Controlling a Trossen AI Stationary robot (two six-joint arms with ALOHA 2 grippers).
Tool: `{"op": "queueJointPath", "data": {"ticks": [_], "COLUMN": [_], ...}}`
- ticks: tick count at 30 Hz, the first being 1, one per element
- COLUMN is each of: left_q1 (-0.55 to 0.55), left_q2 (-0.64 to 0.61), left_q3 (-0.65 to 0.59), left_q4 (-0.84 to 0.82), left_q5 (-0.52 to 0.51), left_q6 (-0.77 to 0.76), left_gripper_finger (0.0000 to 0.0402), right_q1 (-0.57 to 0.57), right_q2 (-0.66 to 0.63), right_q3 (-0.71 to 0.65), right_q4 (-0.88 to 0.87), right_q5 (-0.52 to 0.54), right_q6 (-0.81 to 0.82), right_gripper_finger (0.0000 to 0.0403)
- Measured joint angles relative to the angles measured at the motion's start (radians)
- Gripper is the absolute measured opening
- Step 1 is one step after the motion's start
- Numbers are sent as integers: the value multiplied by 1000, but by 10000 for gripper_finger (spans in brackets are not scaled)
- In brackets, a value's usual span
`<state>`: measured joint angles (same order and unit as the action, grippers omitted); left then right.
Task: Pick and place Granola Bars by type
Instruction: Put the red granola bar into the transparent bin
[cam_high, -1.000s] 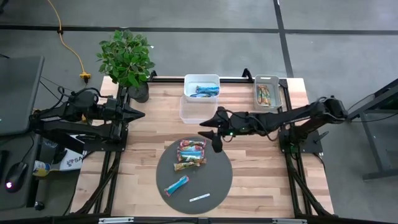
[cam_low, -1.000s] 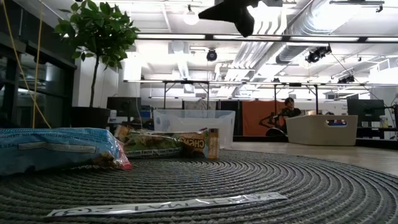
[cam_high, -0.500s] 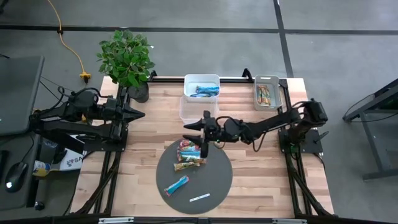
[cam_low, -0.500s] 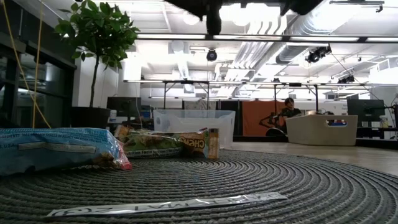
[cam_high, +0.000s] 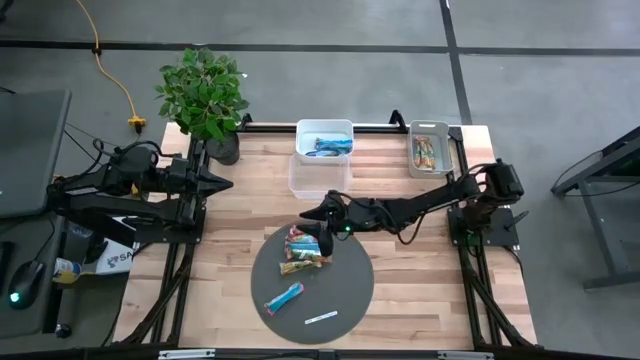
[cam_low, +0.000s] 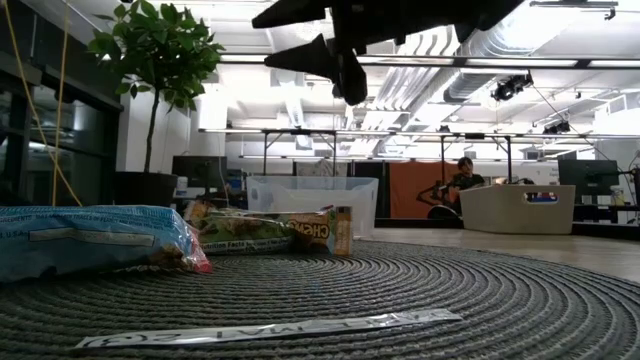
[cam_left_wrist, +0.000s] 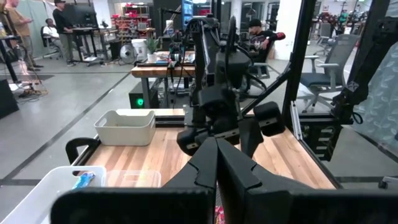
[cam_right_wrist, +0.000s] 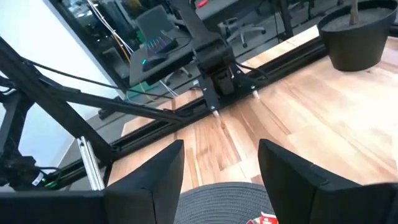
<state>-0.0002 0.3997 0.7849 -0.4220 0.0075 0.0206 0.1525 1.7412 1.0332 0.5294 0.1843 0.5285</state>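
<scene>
Where right tool (cam_high: 318, 222) overlaps: red-pink bar (cam_high: 306, 234).

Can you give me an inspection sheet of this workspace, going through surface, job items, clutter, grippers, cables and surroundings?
Surface: wooden table with a round dark mat near its front edge.
Job's things: several granola bars on the mat, most grouped and one blue bar apart; more bars in the white bin and in the grey bin; the clear bin looks empty.
Clutter: thin white strip on the mat.
Grippers: right gripper open, above the grouped bars; left gripper shut, parked at the table's left edge.
Cables: yellow cord on the floor.
Surroundings: potted plant at the table's corner; people at desks beyond.
</scene>
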Motion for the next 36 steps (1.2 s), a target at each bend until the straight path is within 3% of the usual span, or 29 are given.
{"op": "queueJointPath", "data": {"ticks": [11, 15, 20, 27, 36], "left_q1": [0, 0, 0, 0, 0], "left_q2": [0, 0, 0, 0, 0], "left_q3": [0, 0, 0, 0, 0], "left_q4": [0, 0, 0, 0, 0], "left_q5": [0, 0, 0, 0, 0], "left_q6": [0, 0, 0, 0, 0], "left_gripper_finger": [1, 1, 1, 1, 1], "right_q1": [-2, -2, -2, -1, -2], "right_q2": [0, 0, 0, 0, 11], "right_q3": [0, 0, 0, 2, 254], "right_q4": [53, 64, 11, -19, -513], "right_q5": [8, -54, 15, -139, -198], "right_q6": [-15, 16, -6, -180, -380], "right_gripper_finger": [190, 190, 190, 190, 190]}}
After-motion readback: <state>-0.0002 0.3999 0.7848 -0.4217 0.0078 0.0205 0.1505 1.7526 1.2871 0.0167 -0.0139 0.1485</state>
